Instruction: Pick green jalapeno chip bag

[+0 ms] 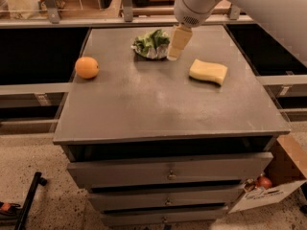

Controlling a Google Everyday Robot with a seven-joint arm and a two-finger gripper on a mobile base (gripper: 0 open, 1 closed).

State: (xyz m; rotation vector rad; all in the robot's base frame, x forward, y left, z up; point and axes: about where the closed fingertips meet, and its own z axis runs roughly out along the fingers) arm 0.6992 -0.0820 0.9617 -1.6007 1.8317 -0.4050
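Note:
The green jalapeno chip bag lies crumpled, green with silvery patches, near the back of the grey cabinet top. My gripper hangs from the white arm at the top right, pointing down. It sits right at the bag's right edge, well above the tabletop. Its cream-coloured fingers appear as one block from this side.
A round orange sits near the left edge. A yellow wavy sponge lies to the right of the gripper. Drawers are below the tabletop. A cardboard box stands on the floor at the lower right.

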